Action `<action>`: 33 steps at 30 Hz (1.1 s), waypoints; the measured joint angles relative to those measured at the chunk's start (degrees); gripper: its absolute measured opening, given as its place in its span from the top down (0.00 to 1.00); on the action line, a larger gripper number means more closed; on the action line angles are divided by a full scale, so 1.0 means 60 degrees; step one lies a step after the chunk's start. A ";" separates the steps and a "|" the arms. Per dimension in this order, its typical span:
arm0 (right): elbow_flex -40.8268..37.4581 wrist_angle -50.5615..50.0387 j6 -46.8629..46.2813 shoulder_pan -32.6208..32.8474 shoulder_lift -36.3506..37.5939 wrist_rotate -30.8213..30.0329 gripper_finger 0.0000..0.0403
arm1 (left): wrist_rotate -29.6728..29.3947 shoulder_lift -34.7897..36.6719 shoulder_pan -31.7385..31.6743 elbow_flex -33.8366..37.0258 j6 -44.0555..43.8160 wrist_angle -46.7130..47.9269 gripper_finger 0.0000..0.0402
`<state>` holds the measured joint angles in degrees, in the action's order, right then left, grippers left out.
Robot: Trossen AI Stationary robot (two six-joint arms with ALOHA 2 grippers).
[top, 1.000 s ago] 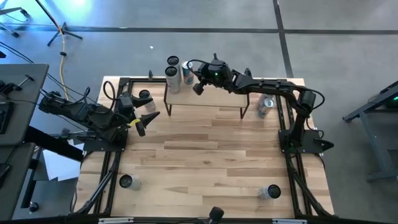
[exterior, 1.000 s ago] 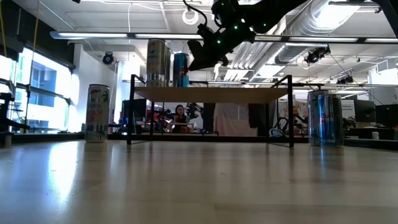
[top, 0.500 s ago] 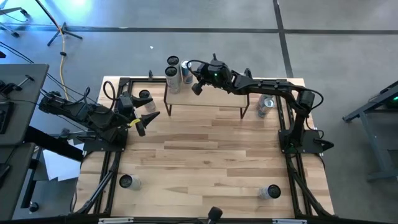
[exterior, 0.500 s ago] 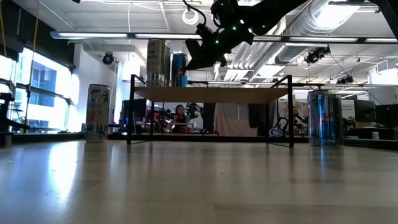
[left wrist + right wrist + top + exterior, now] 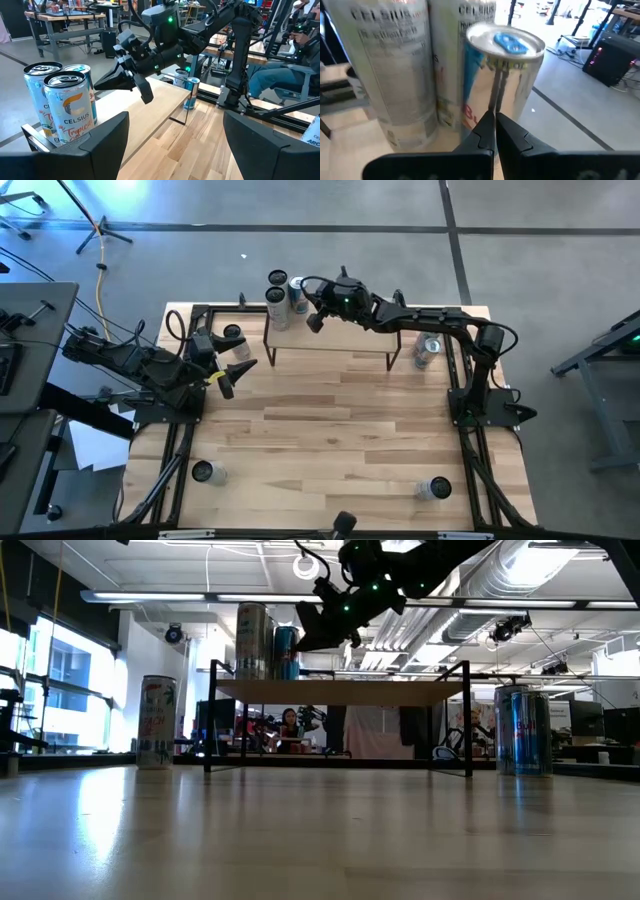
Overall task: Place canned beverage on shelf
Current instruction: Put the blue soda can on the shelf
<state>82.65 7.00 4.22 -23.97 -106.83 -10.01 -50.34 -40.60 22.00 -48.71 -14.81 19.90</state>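
Right gripper [image 5: 495, 131]: fingers pressed together, nothing held; poised above the shelf's [image 5: 340, 340] left end, tips aimed at the can [image 5: 502, 75].
Left gripper [image 5: 175, 120]: fingers wide apart, empty; waiting over the table's left edge, well apart from the shelf.
Can, location: upright on the shelf at its far left end, just beside two Celsius cans [image 5: 395, 70], which stand to its left.
Key relation: can lies straight ahead of the right fingertips, to the gripper's left and slightly lower; whether tips touch it cannot be told. Long axis vertical. Right arm much the nearer.
Can, appearance: slim, silver and blue, blue pull tab on a bright lid, no dents seen.
Task status, judged: can placed on the shelf; remaining move looks like a clear withdrawal to the right.
Risk, judged: a sideways brush could topple the tall, narrow can into its neighbours.
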 joint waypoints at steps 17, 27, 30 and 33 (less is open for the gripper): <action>-0.0153 -0.4425 0.0566 0.0000 0.1948 0.0141 1.00 | -0.0077 0.0000 0.0002 0.0000 0.0000 -0.0004 0.26; -0.3745 -0.3780 -0.0900 0.0204 0.5773 0.0456 1.00 | 0.0042 0.0000 0.0000 -0.0002 -0.0481 -0.0086 0.26; -0.4678 -0.3134 -0.1478 0.0544 0.6865 0.0959 1.00 | 0.0018 0.0000 0.0000 0.0000 -0.0521 -0.0080 0.26; -0.5224 -0.2859 -0.2232 0.0976 0.7623 0.1168 1.00 | 0.0015 -0.0002 0.0000 0.0000 -0.0600 -0.0083 0.26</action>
<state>51.31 -10.15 -9.17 -18.11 -61.09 -3.00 -50.25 -40.61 22.00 -48.71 -18.41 19.41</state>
